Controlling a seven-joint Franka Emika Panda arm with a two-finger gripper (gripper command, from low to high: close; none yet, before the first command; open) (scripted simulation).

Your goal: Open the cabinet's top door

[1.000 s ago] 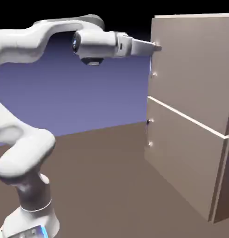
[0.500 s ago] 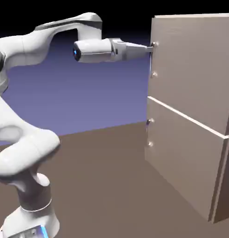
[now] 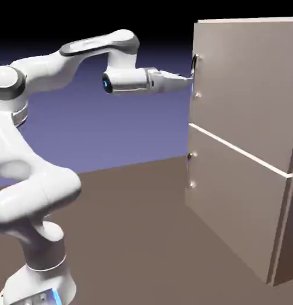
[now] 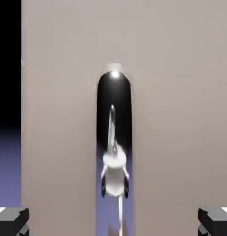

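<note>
Moved lower and a bit toward the exterior view's right since the earlier frame — gripper (image 3: 191,79) now level with the middle of the upper handle (image 3: 193,75), previously up by its top mount. Bent further at the elbow too, white arm (image 3: 122,49). Fingers spread wide, nothing grasped; fingertips (image 4: 12,221) at far left and far right of the hand view, handle reflecting between them. Can't tell whether touching the handle yet.

Top door (image 3: 244,83) on the right side of the scene, above the pale seam (image 3: 238,149) of the cabinet (image 3: 232,208). Looks closed, handle along its left edge, lower door (image 3: 232,196) also closed.

Main risk: closing too soon, short of the bar — would pinch air or slip off on the pull. Pushing too far in could jam fingertips against the panel. Off-centre approach could knock the bar sideways. Straight pull instead of an arc around the hinge, probably near the right edge, would likely wrench the grip loose.

Panels flat, matte, taupe, boxy. Handle slim, rounded, mirror-shiny silver, likely slippery. Arm smooth glossy white, rounded joints; fingertips dark grey, blocky.
</note>
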